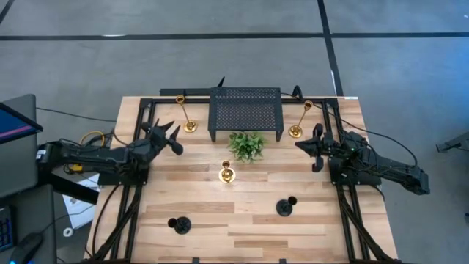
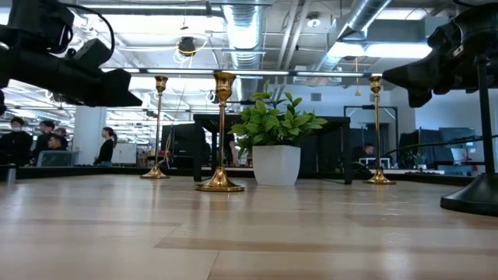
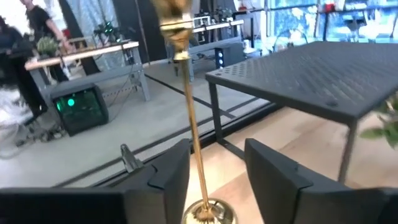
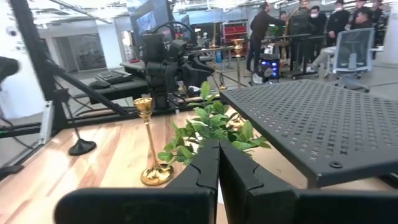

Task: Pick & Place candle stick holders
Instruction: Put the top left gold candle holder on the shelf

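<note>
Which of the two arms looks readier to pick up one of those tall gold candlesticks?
The left. The left gripper is open beside the tall thin shiny gold candle stick holder, whose stem lines up between its fingers in the wrist view. The right gripper is shut and aimed at the small green plant.

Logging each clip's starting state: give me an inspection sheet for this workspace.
Surface: wood table, bare at the near edge.
Job's things: tall gold holders and flank the mesh stand; short gold holder mid-table; black holders and nearer.
Clutter: plant before the stand.
Grippers: left gripper open, lined up on the left tall holder; right gripper shut, idle by the right one.
Cables: yellow coil off the table's left.
Surroundings: people behind.
</note>
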Controlling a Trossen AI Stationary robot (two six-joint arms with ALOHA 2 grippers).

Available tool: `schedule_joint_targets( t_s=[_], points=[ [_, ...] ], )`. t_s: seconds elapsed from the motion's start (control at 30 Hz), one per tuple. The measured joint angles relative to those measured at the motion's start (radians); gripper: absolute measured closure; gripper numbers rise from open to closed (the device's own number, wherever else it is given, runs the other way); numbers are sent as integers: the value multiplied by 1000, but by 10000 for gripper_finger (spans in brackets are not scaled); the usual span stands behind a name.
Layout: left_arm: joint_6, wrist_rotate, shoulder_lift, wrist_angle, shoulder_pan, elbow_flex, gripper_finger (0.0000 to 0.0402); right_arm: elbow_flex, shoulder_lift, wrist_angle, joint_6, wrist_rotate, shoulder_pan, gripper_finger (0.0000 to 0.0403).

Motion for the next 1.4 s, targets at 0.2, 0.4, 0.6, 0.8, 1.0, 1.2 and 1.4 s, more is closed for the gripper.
schedule_joint_targets(
  t_s=[0.2, 0.4, 0.6, 0.8, 1.0, 1.2, 1.4],
  points=[
    [-35, 145, 0, 14, 128, 0, 229, 0, 0, 0, 0, 24, 0, 403],
    [-35, 325, 55, 109, 226, 0, 229, 0, 0, 2, 0, 24, -1, 403],
    [-33, 362, 216, 228, 302, 0, 229, 0, 0, 3, 0, 23, -1, 403],
    [-31, 364, 378, 433, 356, 0, 229, 0, 0, 3, 0, 23, -1, 403],
    [-31, 364, 505, 564, 377, 2, 229, 0, 0, 3, 0, 23, -1, 403],
    [-31, 364, 598, 664, 409, 2, 229, 0, 0, 3, 0, 23, -1, 403],
    [-31, 391, 649, 709, 445, 26, 229, 0, 0, 4, 0, 23, -1, 403]
  ],
)
